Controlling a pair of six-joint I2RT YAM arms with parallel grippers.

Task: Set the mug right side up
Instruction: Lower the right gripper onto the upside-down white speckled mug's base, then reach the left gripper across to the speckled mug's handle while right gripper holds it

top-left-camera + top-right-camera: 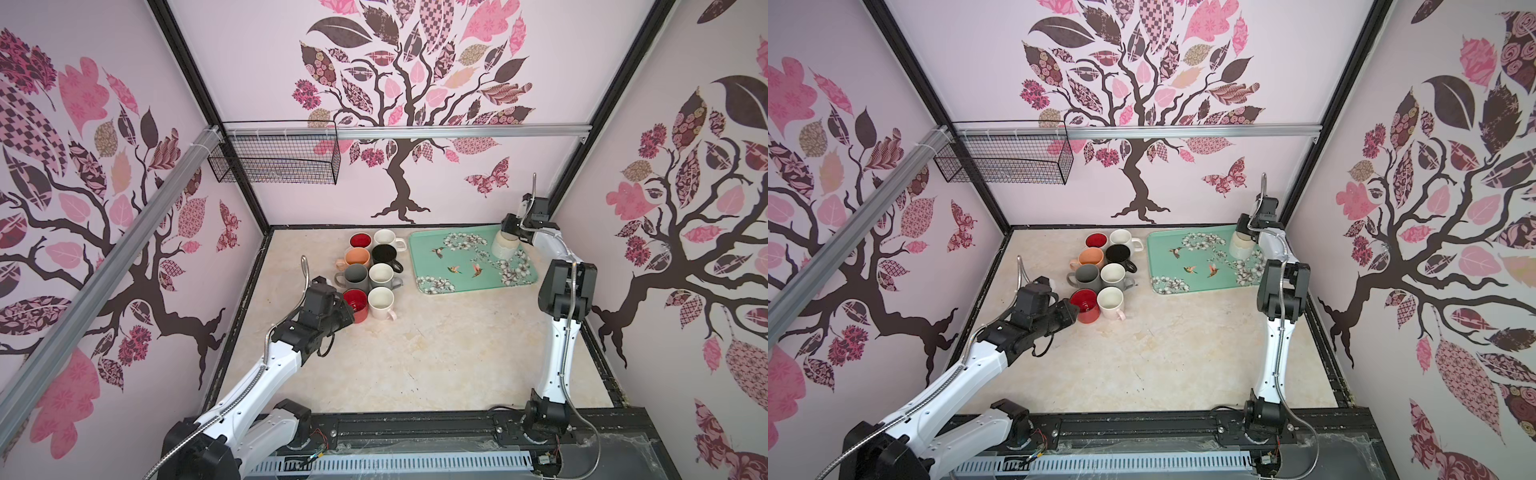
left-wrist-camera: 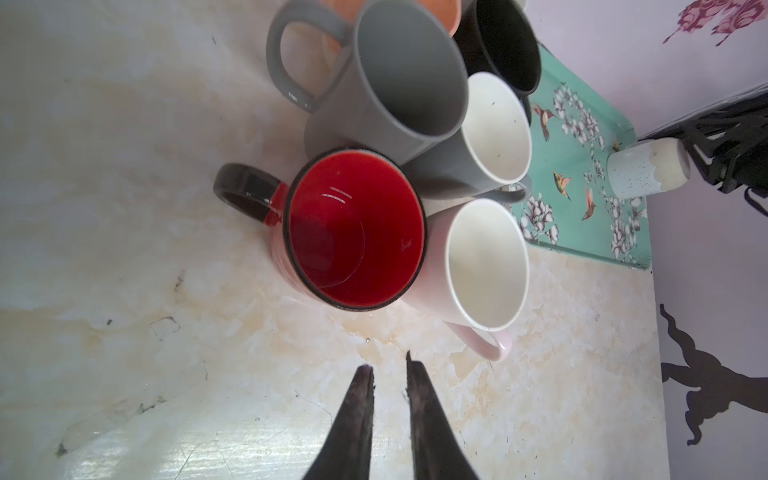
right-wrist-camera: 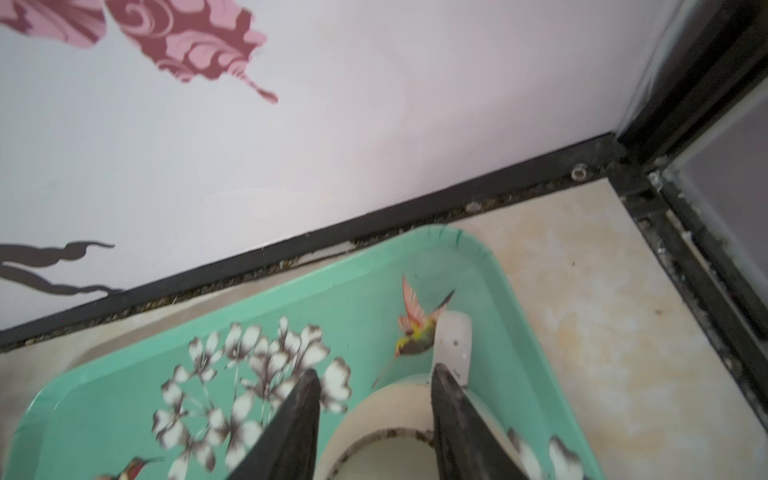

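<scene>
The mug (image 1: 506, 246) (image 1: 1244, 248) is white and speckled with a cream base. It stands upside down at the far right corner of the teal tray (image 1: 432, 286) (image 1: 1163, 286). In the left wrist view the mug (image 2: 646, 168) shows far off. My right gripper (image 3: 374, 376) hangs right over the mug's base (image 3: 386, 419), jaws apart. One fingertip (image 3: 442, 376) lies over the base beside the handle (image 3: 455, 345), the other over the tray. My left gripper (image 2: 388, 368) is low over the table beside a red mug (image 2: 353, 232), open a narrow gap with nothing in it.
Several upright mugs stand in two rows left of the tray, from a red mug (image 1: 356, 305) and a white one (image 1: 381, 302) at the front to the back wall. A wire basket (image 1: 274, 156) hangs on the back rail. The right wall and black frame (image 3: 685, 232) are close to the tray.
</scene>
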